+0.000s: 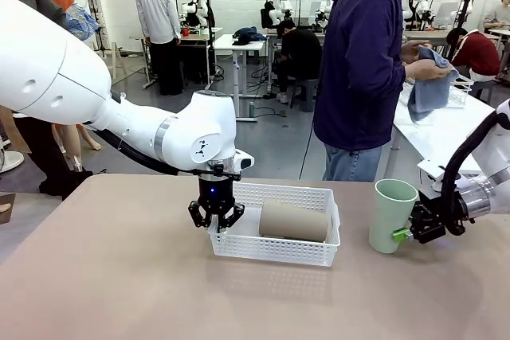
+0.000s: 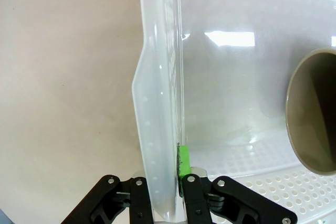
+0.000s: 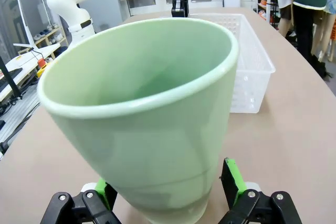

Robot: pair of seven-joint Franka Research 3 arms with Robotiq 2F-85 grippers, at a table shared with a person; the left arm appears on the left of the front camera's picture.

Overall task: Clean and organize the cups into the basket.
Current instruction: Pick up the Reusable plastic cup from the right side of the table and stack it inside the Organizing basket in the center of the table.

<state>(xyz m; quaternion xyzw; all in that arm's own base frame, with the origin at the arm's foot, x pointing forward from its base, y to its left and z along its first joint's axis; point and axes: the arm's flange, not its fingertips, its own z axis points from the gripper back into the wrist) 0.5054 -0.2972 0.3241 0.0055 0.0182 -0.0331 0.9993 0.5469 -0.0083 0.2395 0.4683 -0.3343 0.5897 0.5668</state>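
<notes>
While the person [image 1: 358, 61] stood at the far side of the table [image 1: 119, 276] with a blue cloth [image 1: 430, 89] in both hands, the two arms were low over the tabletop. The left arm [image 1: 159, 137] reached in from the left and pointed straight down at the left end of the basket [image 1: 271, 248], which sat near the middle of the table. Its left jaws were closed tight on that end wall, one finger outside and the green pad [image 2: 184, 162] of the other pressed against the inside face. A brown cup [image 1: 293, 220] lay on its side inside the basket, lengthwise, in the right half, its open mouth turned toward the gripped end. The right arm [image 1: 486, 189] came in low from the right edge. The mint cup [image 1: 390, 212] stood upright on the table, just right of the basket and apart from it. The right jaws were spread wide, level with the cup's lower part, with the base between the two green pads [image 3: 231, 178]. One pad sat a little off the cup's wall; I could not tell whether the other pressed on it.
</notes>
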